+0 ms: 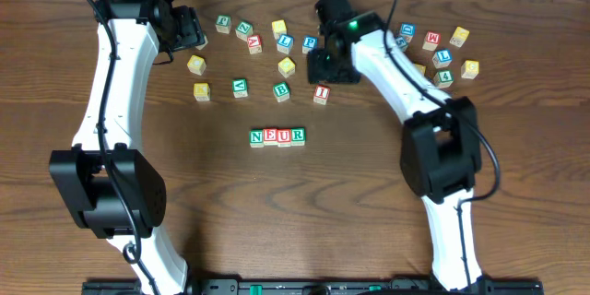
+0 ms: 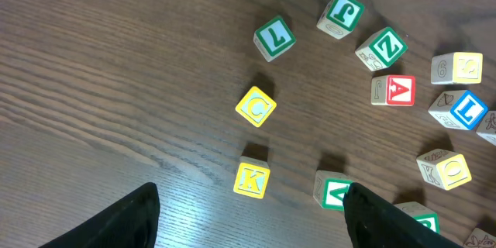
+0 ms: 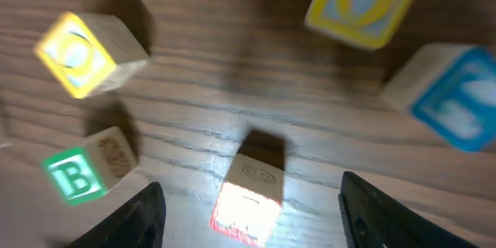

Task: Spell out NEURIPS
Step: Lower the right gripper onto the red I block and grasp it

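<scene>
Four blocks stand in a row mid-table and read N, E, U, R. A red-edged I block lies behind and to the right of the row. My right gripper is open just above it; in the right wrist view the block sits between the two open fingers, glaring white on top. My left gripper is open and empty at the back left, above bare wood near a yellow K block and a yellow C block.
Loose letter blocks lie scattered across the back: a green B, a green V, yellow blocks, and a cluster at the back right. A green B and a yellow O flank the I block.
</scene>
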Available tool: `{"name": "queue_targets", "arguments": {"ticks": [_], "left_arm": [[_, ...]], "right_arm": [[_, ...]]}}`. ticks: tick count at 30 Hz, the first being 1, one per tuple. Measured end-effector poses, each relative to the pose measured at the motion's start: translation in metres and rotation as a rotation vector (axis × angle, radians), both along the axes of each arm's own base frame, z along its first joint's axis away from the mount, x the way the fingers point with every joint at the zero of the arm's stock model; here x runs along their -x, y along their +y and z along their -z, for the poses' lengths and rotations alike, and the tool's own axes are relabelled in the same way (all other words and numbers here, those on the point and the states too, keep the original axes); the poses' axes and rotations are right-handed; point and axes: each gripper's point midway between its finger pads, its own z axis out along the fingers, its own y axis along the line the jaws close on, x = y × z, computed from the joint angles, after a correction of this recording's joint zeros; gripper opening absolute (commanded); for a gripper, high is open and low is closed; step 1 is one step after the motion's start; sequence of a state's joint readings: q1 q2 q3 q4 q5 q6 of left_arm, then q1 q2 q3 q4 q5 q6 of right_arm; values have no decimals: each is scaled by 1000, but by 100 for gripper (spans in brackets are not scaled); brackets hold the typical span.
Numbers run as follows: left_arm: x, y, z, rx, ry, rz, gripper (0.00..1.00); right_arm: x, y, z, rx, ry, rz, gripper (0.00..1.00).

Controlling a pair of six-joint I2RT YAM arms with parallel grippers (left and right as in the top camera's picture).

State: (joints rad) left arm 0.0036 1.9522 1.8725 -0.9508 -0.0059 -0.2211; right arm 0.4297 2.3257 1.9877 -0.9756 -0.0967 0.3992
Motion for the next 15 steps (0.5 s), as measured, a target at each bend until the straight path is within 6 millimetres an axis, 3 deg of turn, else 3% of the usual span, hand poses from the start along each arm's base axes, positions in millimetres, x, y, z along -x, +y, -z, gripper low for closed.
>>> {"name": "queue_targets", "arguments": {"ticks": [4, 9, 15], "left_arm": [[0, 0, 0, 0, 0, 0, 75], [0, 0, 0, 0, 0, 0, 75], [0, 0, 0, 0, 1, 0, 75]], "right_arm": [[3, 1, 15, 12, 29, 9, 58], [6, 0, 19, 17, 49, 23, 49], [17, -4, 21, 35, 94, 26, 47]]}}
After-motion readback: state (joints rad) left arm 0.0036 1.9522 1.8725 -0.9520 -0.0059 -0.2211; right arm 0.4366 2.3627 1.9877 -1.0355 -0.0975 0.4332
